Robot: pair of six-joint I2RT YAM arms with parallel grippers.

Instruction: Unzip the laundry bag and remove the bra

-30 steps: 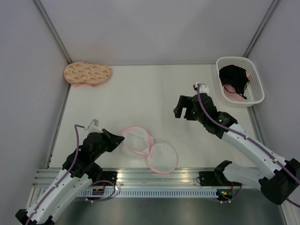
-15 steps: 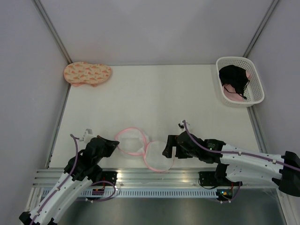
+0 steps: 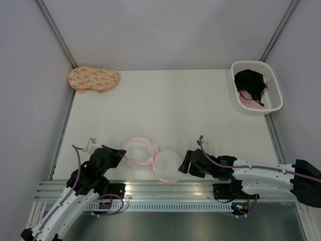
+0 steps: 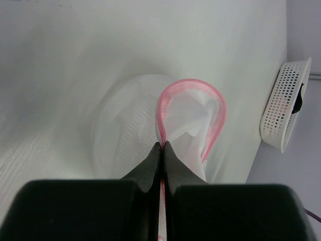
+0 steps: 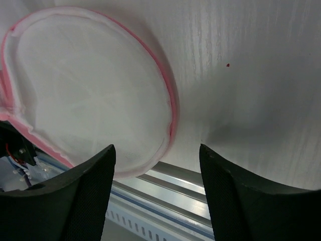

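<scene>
The laundry bag lies unzipped near the table's front edge, spread as two round white mesh halves with pink rims. My left gripper is shut on the pink rim of the left half, with its fingertips pinched together on the rim. My right gripper is open and empty, low over the table just right of the right half. The black bra lies in the white basket at the back right, outside the bag.
A pink garment lies under the bra in the basket. A peach patterned padded piece sits at the back left corner. The metal rail runs along the near edge under the bag's rim. The basket also shows in the left wrist view.
My right arm has swung from mid-table near the basket down to the front edge beside the bag. My left gripper has drawn back slightly, and the bag shifted a little left.
</scene>
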